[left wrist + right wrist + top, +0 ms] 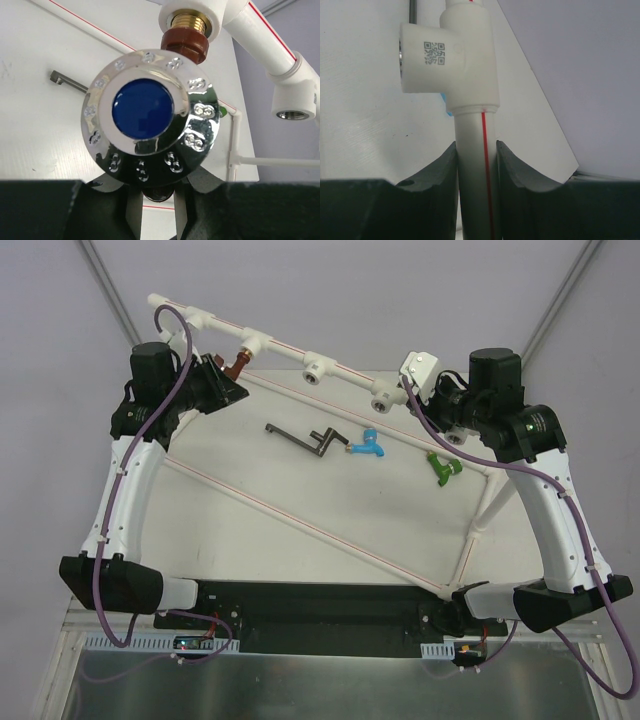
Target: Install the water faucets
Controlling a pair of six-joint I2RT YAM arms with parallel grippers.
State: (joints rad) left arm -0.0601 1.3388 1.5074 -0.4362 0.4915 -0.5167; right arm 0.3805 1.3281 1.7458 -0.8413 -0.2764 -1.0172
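Table (380, 510): blue faucet (368, 443), green faucet (441, 468), dark crank (305, 438).
Left gripper (157, 192): we clamp chrome-knobbed red-brown faucet (150, 110).
Right gripper (476, 160): we clamp white pipe (472, 132).

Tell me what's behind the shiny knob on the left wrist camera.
Behind the knob, the collar of the red-brown faucet shows, its brass thread entering a white socket. The knob hides the faucet's remaining body and where the left pincer grips.

Mirror-chrome knob (150, 115) — brass thread (189, 21), matt-white pipe (471, 150).
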